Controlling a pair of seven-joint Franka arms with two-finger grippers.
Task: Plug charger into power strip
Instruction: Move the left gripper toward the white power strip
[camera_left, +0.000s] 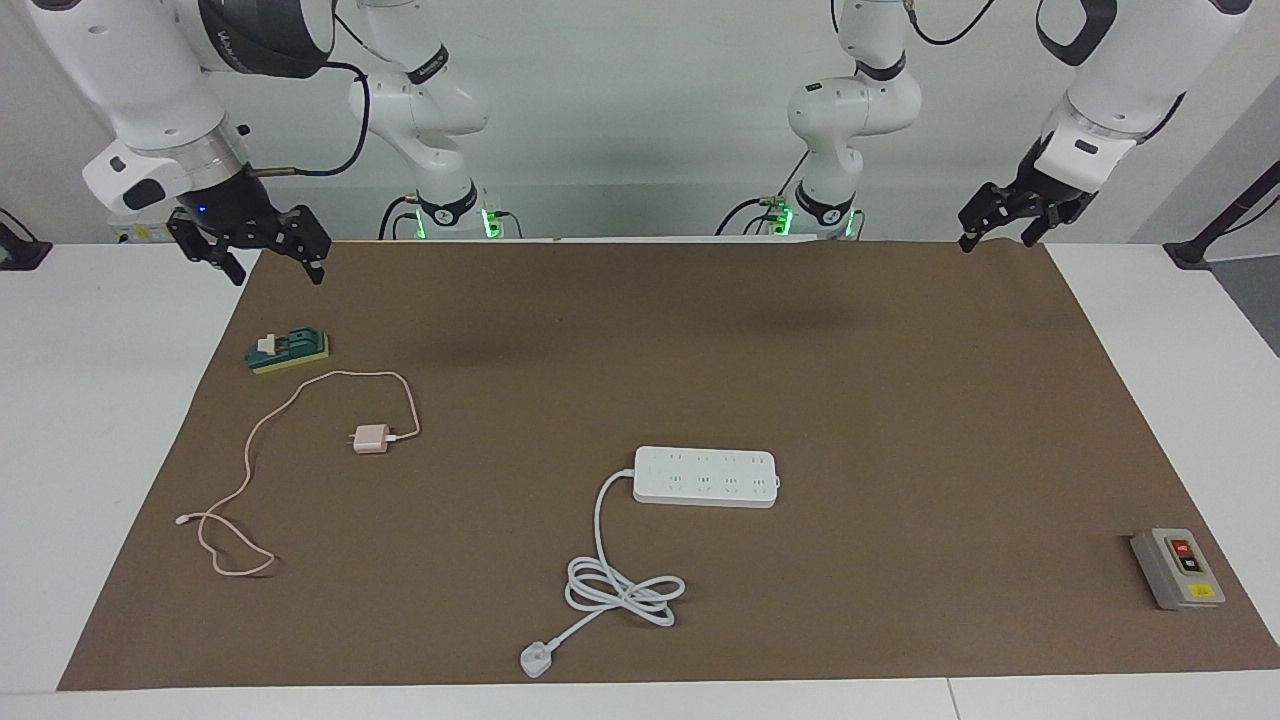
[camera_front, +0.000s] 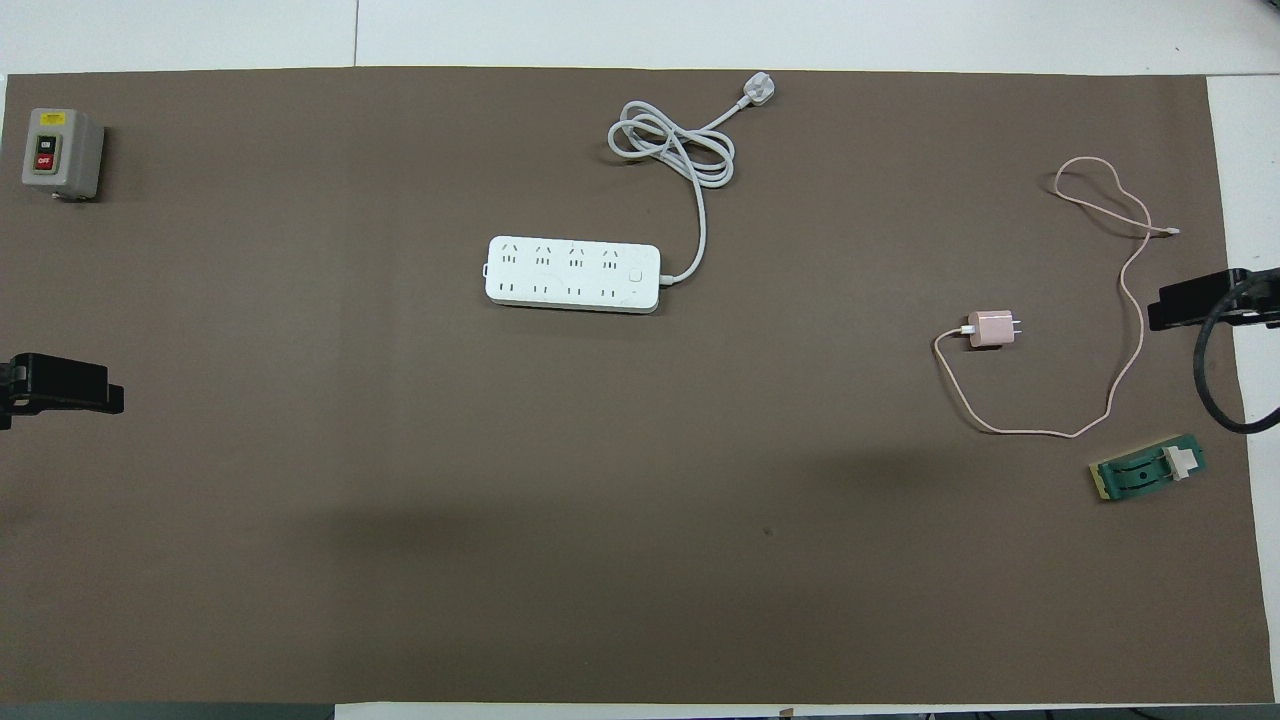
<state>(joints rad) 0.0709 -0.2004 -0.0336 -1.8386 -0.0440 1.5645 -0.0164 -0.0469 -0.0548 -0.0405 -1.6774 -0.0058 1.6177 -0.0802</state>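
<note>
Charger (camera_left: 371, 439) lies on the counter (camera_left: 700, 350), well apart from both raised, empty jaws: right gripper (camera_left: 262, 258) open, left gripper (camera_left: 1010, 215) open.

Both arms wait, raised off the table at its two ends, each bent at the elbow with the wrist angled downward. The right gripper (camera_left: 262, 252) hangs low on a thick white forearm, a black cable looping from its wrist, and its two black fingers (camera_left: 312, 262) stand spread apart. The left gripper (camera_left: 1003, 225) hangs nearly straight down, its fingers likewise parted. In the overhead view only the dark tips show at each side edge.
</note>
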